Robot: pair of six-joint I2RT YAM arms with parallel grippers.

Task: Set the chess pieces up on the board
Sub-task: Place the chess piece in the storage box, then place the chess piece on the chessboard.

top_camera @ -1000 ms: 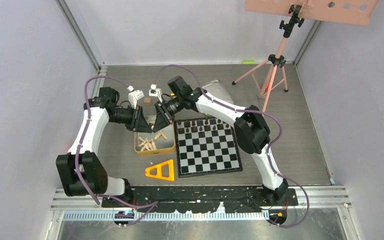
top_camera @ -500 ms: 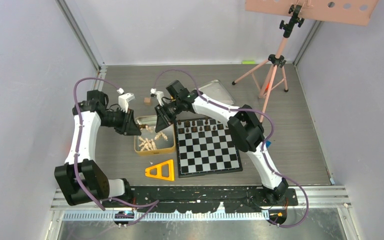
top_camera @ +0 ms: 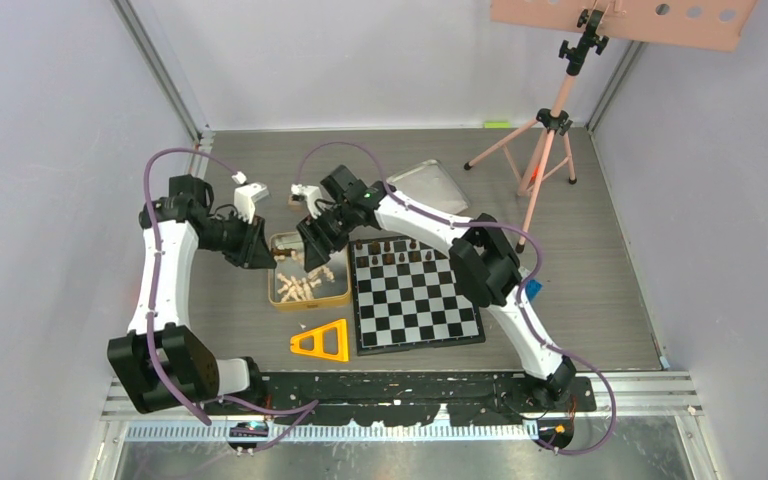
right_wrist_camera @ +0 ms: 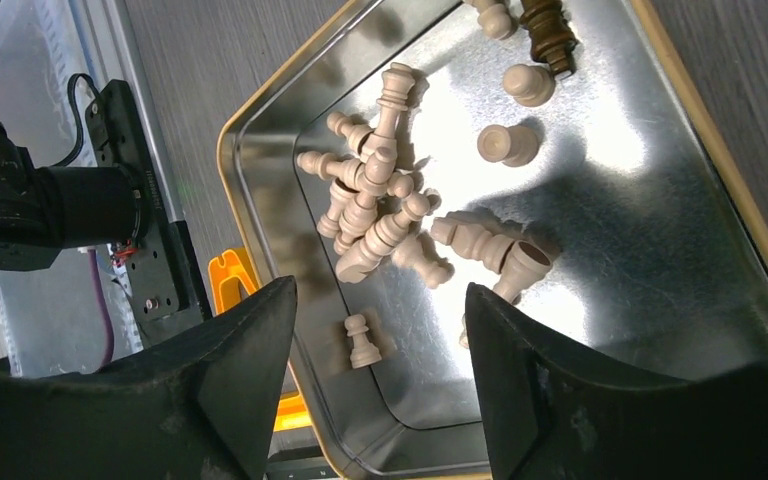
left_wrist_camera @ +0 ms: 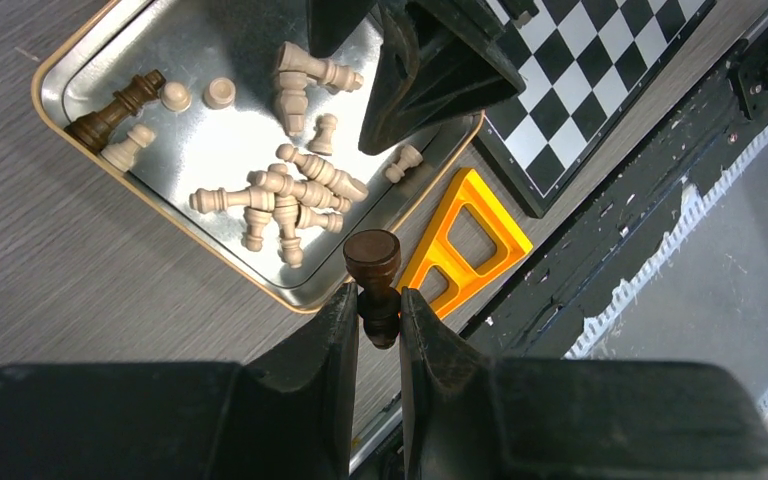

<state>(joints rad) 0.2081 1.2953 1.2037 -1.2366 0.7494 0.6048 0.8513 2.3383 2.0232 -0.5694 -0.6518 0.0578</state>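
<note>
The left fingers [left_wrist_camera: 348, 318] were clamped on a dark chessman [left_wrist_camera: 372, 262], gripping it by the stem near the 10 o'clock corner of the gold tin [top_camera: 309, 303]. The right fingers [right_wrist_camera: 260, 340] stood spread wide and empty over the pale chessmen [right_wrist_camera: 370, 205] jumbled in that tin. The board [top_camera: 417, 305] lay flat on the surface [top_camera: 580, 260] at the tin's 3 o'clock. Dark chessmen [top_camera: 400, 257] stood along its 12 o'clock edge. A yellow block [left_wrist_camera: 480, 190] sat at the tin's 6 o'clock.

Light was bright and even from overhead, with soft shadows on the table [top_camera: 580, 260]; the gold tin [right_wrist_camera: 660, 250] flared with white glare, and wrist-view foregrounds looked slightly blurred
</note>
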